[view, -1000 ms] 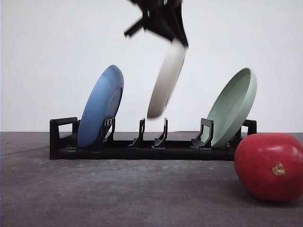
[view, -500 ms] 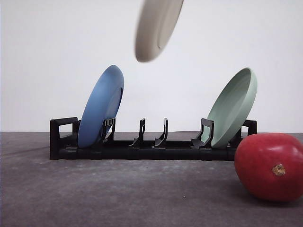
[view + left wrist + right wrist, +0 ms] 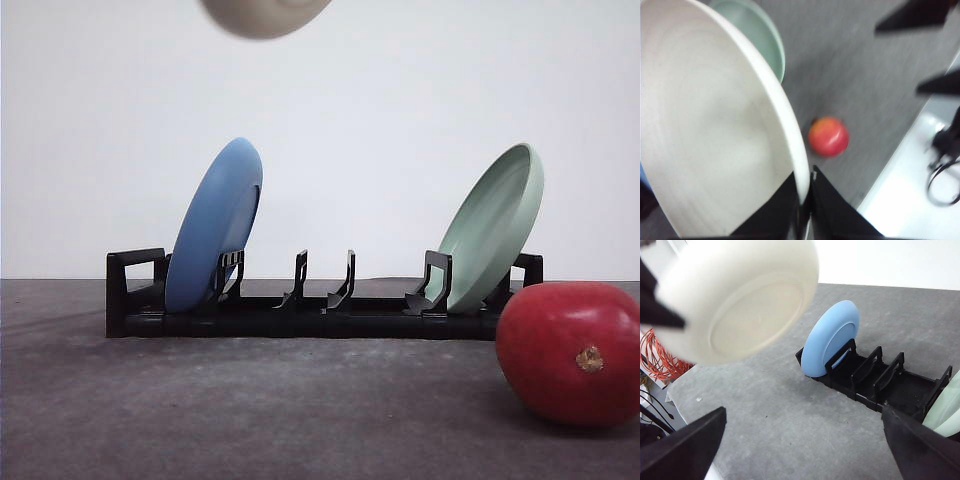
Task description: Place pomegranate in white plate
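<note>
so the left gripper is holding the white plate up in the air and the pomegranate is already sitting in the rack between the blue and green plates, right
Not quite. The left gripper does hold the white plate aloft, but the pomegranate lies on the table beside the rack, near the green plate, as the front view shows.

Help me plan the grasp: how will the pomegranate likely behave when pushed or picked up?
The pomegranate looks round and sits loose on the flat table, so a push would probably roll it. Its skin looks smooth and glossy, so it may slip between hard fingers. It seems firm rather than soft, likely holding shape under a moderate squeeze.
</note>
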`<state>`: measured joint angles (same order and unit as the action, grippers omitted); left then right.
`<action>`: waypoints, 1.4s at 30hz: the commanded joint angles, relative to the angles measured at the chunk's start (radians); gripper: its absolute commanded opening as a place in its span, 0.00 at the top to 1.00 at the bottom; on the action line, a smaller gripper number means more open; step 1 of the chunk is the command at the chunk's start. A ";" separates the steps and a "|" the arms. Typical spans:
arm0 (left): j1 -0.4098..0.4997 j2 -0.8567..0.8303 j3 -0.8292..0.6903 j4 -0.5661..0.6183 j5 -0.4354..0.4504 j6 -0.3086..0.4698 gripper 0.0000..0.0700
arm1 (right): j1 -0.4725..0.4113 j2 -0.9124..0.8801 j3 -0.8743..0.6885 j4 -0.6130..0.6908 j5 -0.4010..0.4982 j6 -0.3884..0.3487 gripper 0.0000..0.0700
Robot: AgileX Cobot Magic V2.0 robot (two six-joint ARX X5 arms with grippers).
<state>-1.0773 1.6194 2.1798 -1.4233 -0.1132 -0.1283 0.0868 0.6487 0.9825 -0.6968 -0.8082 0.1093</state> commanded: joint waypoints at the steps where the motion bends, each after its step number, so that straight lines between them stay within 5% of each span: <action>1: -0.019 -0.006 -0.044 -0.047 -0.045 -0.019 1.00 | 0.007 0.004 0.014 0.006 0.001 0.002 0.10; 13: -0.155 -0.046 -0.531 0.047 -0.346 -0.099 1.00 | 0.037 0.004 0.014 -0.006 0.031 -0.012 0.10; 28: -0.236 -0.042 -1.012 0.441 -0.392 -0.127 1.00 | 0.050 0.004 0.014 -0.015 0.031 -0.012 0.10; 42: -0.239 0.081 -1.082 0.583 -0.340 -0.134 1.00 | 0.050 0.004 0.014 -0.023 0.031 -0.012 0.10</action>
<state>-1.3010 1.6705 1.0889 -0.8429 -0.4502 -0.2566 0.1322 0.6487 0.9827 -0.7246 -0.7811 0.1040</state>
